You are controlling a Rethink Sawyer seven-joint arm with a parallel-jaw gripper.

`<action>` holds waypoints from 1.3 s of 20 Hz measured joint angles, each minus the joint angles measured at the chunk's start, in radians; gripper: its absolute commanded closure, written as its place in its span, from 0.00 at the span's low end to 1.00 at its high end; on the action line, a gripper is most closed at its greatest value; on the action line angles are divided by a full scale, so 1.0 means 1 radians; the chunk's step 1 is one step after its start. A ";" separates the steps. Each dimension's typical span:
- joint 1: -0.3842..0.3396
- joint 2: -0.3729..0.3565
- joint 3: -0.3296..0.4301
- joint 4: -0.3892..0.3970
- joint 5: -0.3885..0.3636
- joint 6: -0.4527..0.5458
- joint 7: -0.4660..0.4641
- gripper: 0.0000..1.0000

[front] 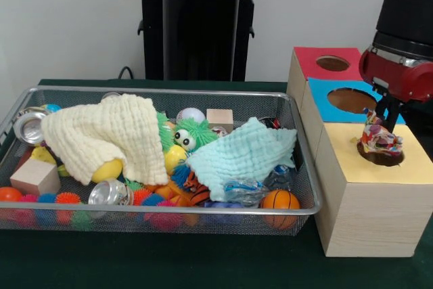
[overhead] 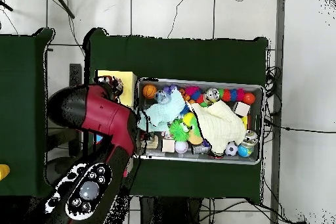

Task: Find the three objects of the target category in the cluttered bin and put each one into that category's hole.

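Candy bag (front: 379,139), a crinkly multicoloured packet, is sitting right over the hole (front: 381,156) in the yellow box top (front: 413,164) at the right of the frame, its lower end dipping into the opening. Gripper (front: 380,128) is coming down on it from above, fingers pinching the packet's top. Behind it, the blue top (front: 331,103) and red top (front: 311,63) are showing their own holes. Left of the boxes, the wire bin (front: 298,211) is lying full of clutter: a cream cloth (front: 101,137), a pale green cloth (front: 243,153), a small basketball (front: 280,201).
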 measured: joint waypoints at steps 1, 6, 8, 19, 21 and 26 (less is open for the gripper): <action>0.001 0.000 0.000 0.001 0.007 -0.005 0.000 1.00; 0.002 0.000 0.001 0.011 0.046 -0.012 0.000 1.00; 0.002 0.000 0.002 0.023 0.065 -0.012 0.001 1.00; 0.007 0.006 -0.001 0.075 0.112 -0.013 0.003 1.00; 0.010 0.011 -0.005 0.072 0.111 -0.013 0.003 1.00; 0.018 0.026 -0.022 0.059 0.110 -0.004 0.003 1.00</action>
